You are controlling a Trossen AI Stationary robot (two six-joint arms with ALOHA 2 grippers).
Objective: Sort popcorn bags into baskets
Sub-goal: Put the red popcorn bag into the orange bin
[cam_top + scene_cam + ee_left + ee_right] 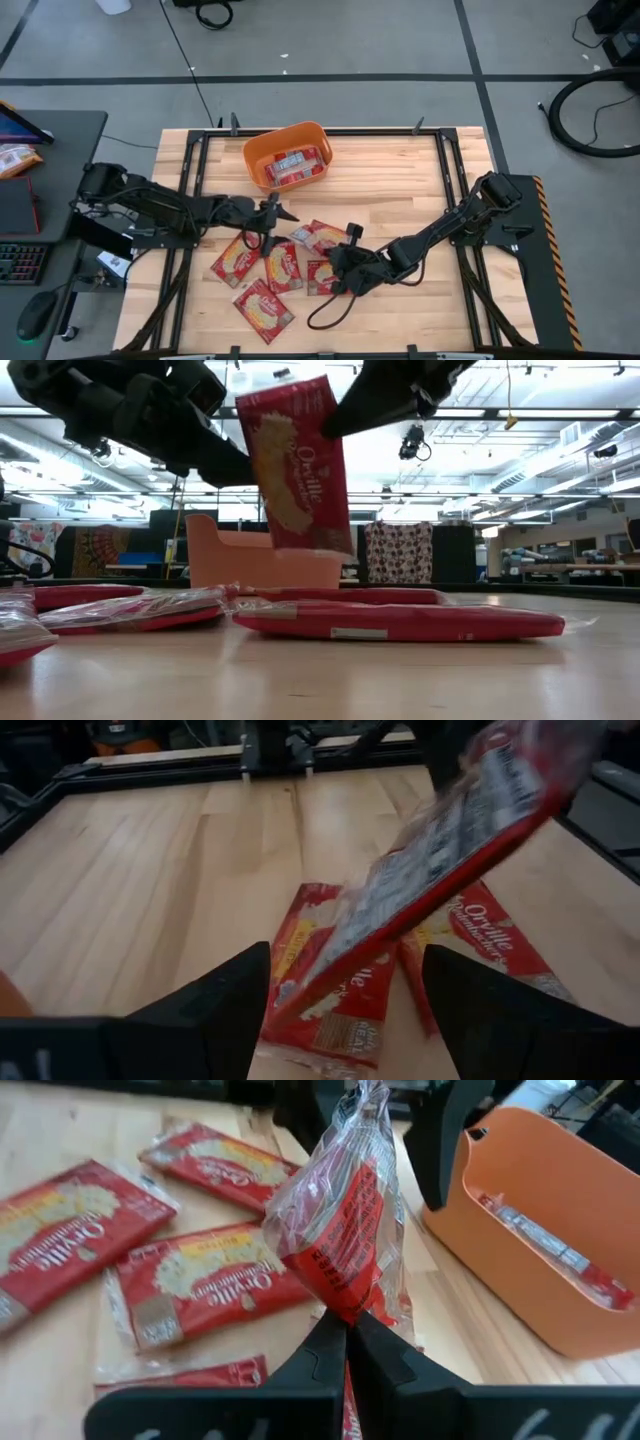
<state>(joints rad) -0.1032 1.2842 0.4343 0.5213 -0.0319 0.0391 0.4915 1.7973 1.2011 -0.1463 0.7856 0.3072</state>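
Holding one popcorn bag (pixel 340 1240) off the table, the right gripper (pixel 348 1342) has its fingers pinched closed on the packet's upper part, at about 6 o'clock from the table centre in the high view. In the low view this lifted bag (pixel 298 465) hangs nearly upright in front of the orange basket (pixel 262 565). The left gripper (pixel 345 1005) sits at about 9 o'clock of the table centre, its fingers (pixel 225 1005) spread apart around the lifted bag's edge, above loose popcorn bags (pixel 268 268) lying flat on the wooden table (pixel 400 180). At 12 o'clock, near the far edge, the basket holds packets (pixel 295 165) already inside.
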